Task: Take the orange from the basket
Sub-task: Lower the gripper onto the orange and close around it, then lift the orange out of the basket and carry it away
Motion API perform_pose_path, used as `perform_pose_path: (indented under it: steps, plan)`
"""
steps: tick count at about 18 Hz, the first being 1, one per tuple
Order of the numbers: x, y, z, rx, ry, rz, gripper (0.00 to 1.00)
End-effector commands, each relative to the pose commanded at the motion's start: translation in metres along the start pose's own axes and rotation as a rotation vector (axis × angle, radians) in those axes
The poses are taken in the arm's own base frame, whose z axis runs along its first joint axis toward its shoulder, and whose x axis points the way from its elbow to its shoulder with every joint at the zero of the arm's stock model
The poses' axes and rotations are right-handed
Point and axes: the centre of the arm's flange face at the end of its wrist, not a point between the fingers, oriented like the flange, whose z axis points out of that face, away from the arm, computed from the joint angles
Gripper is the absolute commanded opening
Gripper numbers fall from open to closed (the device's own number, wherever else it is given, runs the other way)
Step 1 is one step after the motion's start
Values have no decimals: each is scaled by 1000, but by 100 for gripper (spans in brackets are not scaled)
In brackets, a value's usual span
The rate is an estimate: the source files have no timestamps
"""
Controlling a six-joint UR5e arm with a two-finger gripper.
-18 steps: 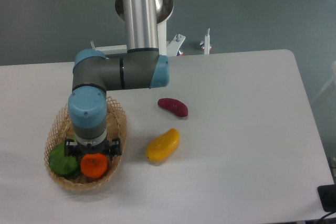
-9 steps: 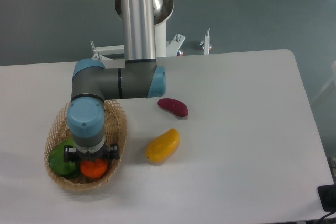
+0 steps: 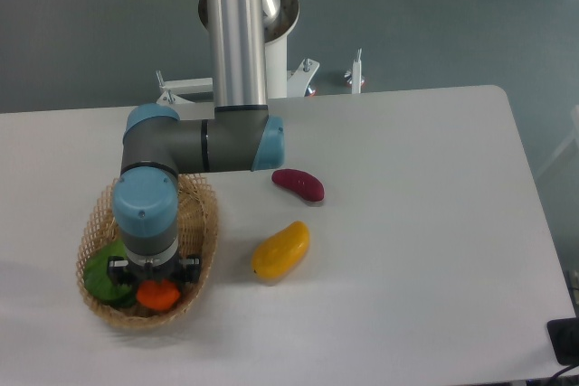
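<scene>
The orange point(image 3: 158, 296) is a small bright-orange fruit lying in the near part of the tan wicker basket point(image 3: 201, 250) at the table's left. My gripper point(image 3: 155, 283) points straight down into the basket, right over the orange, and its wrist hides the fruit's upper half. The fingers are hidden behind the wrist and the fruit, so I cannot tell whether they are open or closed on it.
A green vegetable point(image 3: 105, 275) lies in the basket to the left of the orange. A yellow mango point(image 3: 280, 249) and a dark red-purple fruit point(image 3: 298, 183) lie on the white table to the right of the basket.
My gripper has come down into the basket over the orange, so less of the fruit shows. The arm's elbow has shifted slightly left. The fruits on the table have not moved.
</scene>
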Motion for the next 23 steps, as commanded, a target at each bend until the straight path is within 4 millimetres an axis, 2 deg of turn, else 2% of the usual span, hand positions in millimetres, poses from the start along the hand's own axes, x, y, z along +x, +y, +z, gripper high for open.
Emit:
perform_pose_path:
  steps: [3, 7, 9, 12, 14, 17, 19, 23]
  plan:
    - [-5, 2, -24, 32, 0, -4, 63]
    - [-35, -3, -58, 85, -7, -46, 63]
    - [-55, -6, -71, 109, -15, -64, 63]
    - [-90, -9, -80, 122, -30, -60, 63]
    - [-109, -8, -96, 144, -37, -63, 63]
    - [-146, -9, -104, 152, -57, -62, 63]
    - [-169, -5, -118, 161, -70, -69, 63]
    - [-214, 5, -126, 160, -95, -6, 63]
